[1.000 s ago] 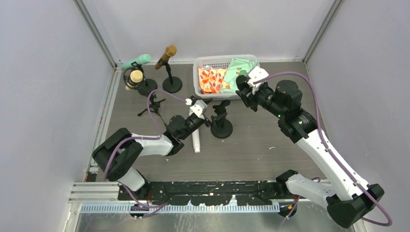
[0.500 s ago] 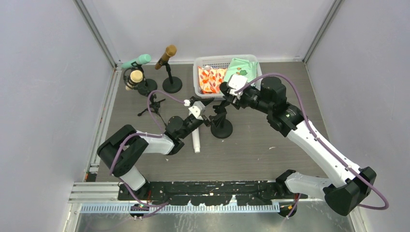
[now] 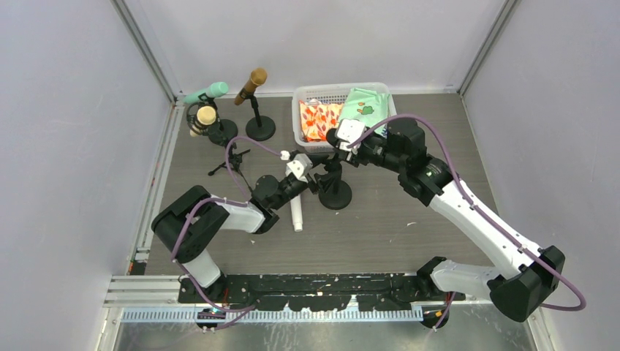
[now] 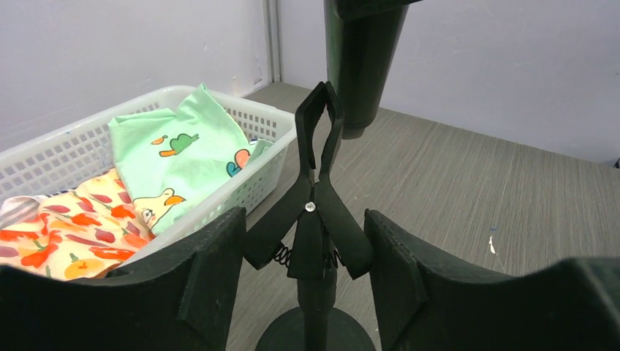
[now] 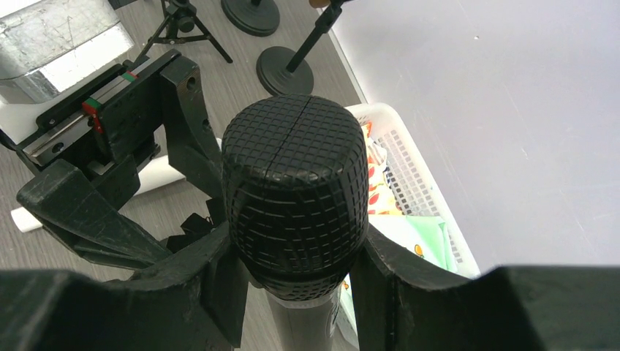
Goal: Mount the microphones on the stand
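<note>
I count five microphones. The mint green microphone (image 3: 207, 92), the brown-gold microphone (image 3: 251, 84) and the pale yellow microphone (image 3: 203, 119) are up on stands at the far left. The white microphone (image 3: 297, 212) lies flat on the table (image 3: 380, 234), just beside my left arm.

The black microphone (image 5: 295, 183) is in my right gripper (image 5: 292, 278). My two fingers pinch it just under its head. It hangs upright, with its bottom end just behind the clip's top. Its head is round and fat, covered in tiny squares, with a line down the middle. Its body is thin and dark.

I count four stands: three with round feet and one small tripod (image 3: 230, 157). The clip sits on top of the middle stand (image 3: 335, 194), and its top is closed.

The fingers of my left gripper (image 4: 303, 274) are spread, one on each side of the clip's handles and very close to them. I cannot tell if they touch.

There is one white basket (image 3: 297, 121) with two cloths in it, one orange and one green.
</note>
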Motion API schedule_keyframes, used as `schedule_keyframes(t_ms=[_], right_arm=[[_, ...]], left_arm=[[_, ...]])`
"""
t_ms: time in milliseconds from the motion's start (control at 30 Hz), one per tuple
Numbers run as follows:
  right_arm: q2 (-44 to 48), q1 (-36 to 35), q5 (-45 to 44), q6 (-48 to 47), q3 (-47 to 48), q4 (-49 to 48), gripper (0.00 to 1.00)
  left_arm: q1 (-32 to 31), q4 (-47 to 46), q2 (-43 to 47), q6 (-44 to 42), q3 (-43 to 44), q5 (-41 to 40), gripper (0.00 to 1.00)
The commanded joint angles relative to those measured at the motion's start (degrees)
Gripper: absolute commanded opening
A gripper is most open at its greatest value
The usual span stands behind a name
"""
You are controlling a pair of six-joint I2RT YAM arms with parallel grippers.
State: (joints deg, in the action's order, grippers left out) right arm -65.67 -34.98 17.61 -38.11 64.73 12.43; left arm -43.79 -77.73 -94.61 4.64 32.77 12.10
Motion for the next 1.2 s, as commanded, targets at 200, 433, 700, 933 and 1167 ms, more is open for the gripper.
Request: schedule_keyframes(t_ms=[200, 433, 700, 933, 1167], right_arm=[[-1.17, -0.36, 1.26, -1.87, -0.21, -3.26, 0.03], [-2.15, -0.35, 2.24, -2.01, -0.85, -3.42, 0.03], [-1.96, -0.37, 1.42, -2.7, -1.59, -4.49, 0.03], [-1.16, -0.41, 0.74, -3.2, -0.25, -4.24, 0.02], [-1.89, -0.39, 1.36, -3.38, 0.2, -4.24, 0.02]], left_arm=[[0.89, -4.22, -0.4, 0.84, 1.66, 1.28, 0.43], [1.4, -4.27, -0.25, 0.85, 1.73, 2.17, 0.27], [1.78, -4.27, -0.01, 1.51, 2.01, 2.89, 0.35], [1.86, -4.09, 0.62, 1.62, 2.36, 2.97, 0.7], [1.87, -2.91, 0.87, 1.34, 3.21, 3.44, 0.67]])
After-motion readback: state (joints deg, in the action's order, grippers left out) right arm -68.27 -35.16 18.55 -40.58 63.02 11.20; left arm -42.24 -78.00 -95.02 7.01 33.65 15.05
